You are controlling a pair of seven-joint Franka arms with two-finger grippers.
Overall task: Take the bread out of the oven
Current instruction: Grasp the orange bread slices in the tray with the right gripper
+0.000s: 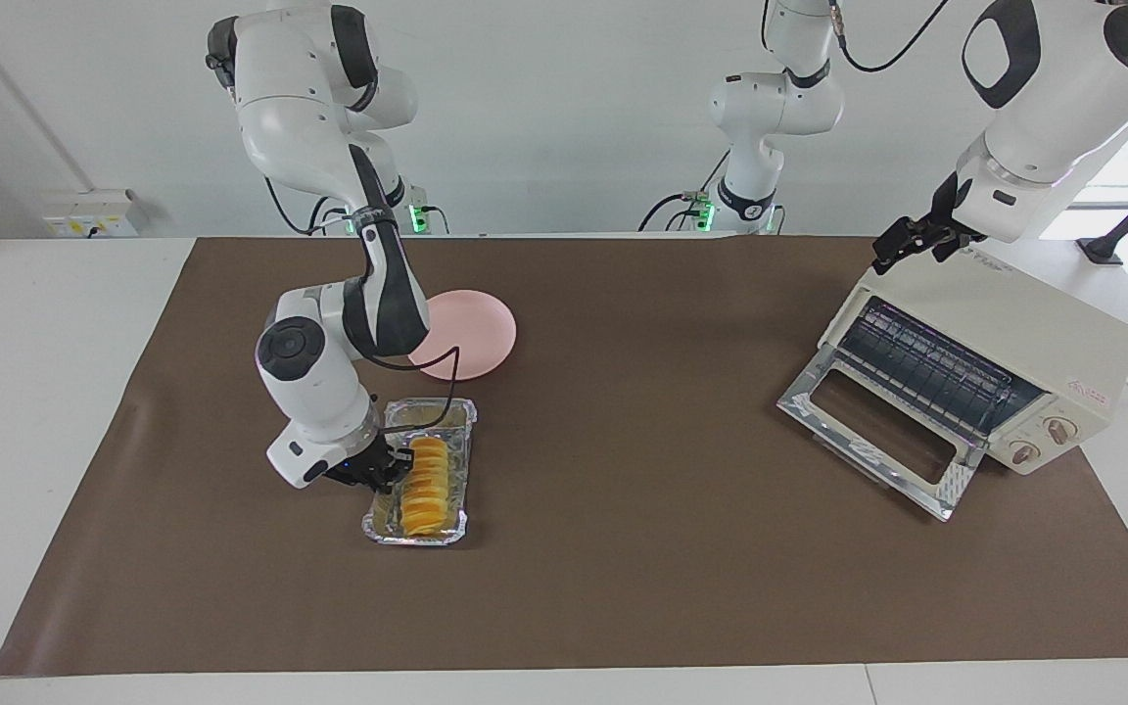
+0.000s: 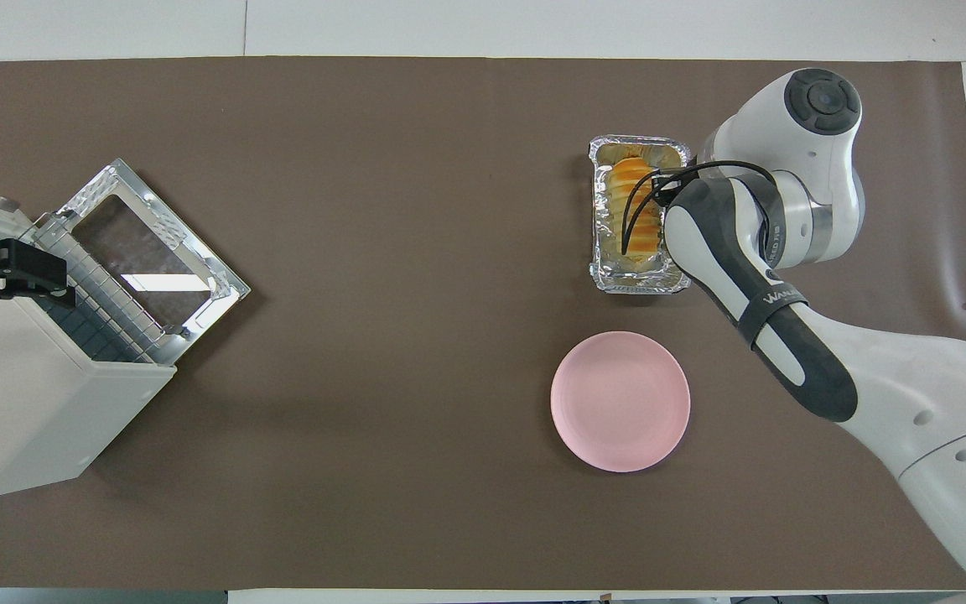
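Observation:
The bread (image 1: 424, 472), a ridged golden-orange loaf, lies in a silver foil tray (image 1: 415, 535) on the brown mat, outside the oven. My right gripper (image 1: 390, 468) is opening at the tray's long rim at the right arm's end. In the overhead view the loaf (image 2: 632, 201) shows in the tray (image 2: 639, 285), and the right wrist covers the gripper. The cream-white oven (image 1: 1024, 328) stands at the left arm's end with its glass door (image 1: 877, 431) dropped open and its wire rack bare. My left gripper (image 1: 902, 245) waits over the oven's top edge.
A pink plate (image 1: 471, 333) lies on the mat, nearer to the robots than the foil tray. The oven (image 2: 22, 394) and its open door (image 2: 148, 252) take up the left arm's end of the mat.

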